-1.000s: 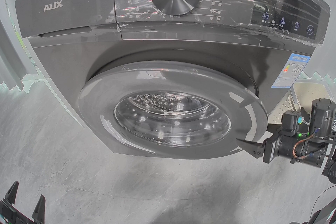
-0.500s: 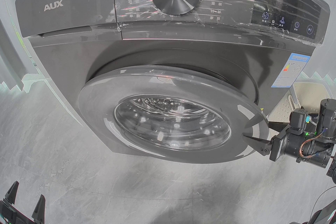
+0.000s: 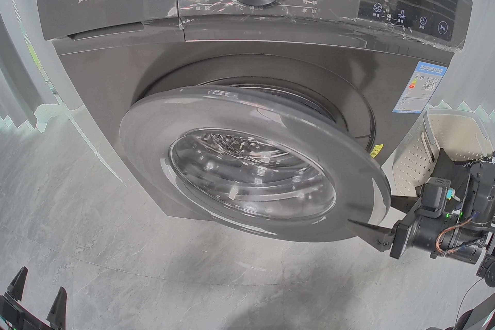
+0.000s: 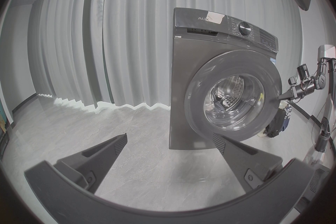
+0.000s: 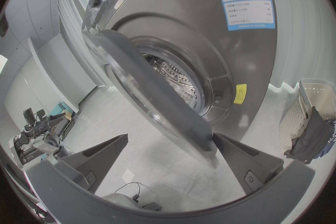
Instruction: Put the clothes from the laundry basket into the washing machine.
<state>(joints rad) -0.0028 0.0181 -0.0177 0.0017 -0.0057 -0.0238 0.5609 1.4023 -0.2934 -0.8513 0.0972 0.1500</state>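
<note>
Washing machine (image 3: pixel 247 63) fills my head view, front on. Its round door (image 3: pixel 252 166) stands part-open, hinged on my left, and the free edge has swung out toward me on the right. Through the gap the right wrist camera catches the steel drum (image 5: pixel 171 74).

Right gripper (image 3: pixel 374 211) sits at the free edge of the door, low on its right side. The fingers are spread wide and the rim passes between them. In the right wrist view the rim lies against one finger (image 5: pixel 245 161) and the other stands well clear. Nothing is clamped; it is a hook, not a grasp.

Left gripper (image 4: pixel 168 137) hangs low at my left, well away from the machine. Fingers wide apart, nothing between them, bare floor (image 4: pixel 147 165) beneath.

Laundry basket (image 3: pixel 412 166), cream with a perforated wall, stands on the floor just beside the machine's right side, behind my right arm. Clothes (image 5: pixel 311 137) are in it: a dark garment drapes over its rim, with something bluish behind it.

Pale curtain (image 4: pixel 133 42) runs behind the machine.
</note>
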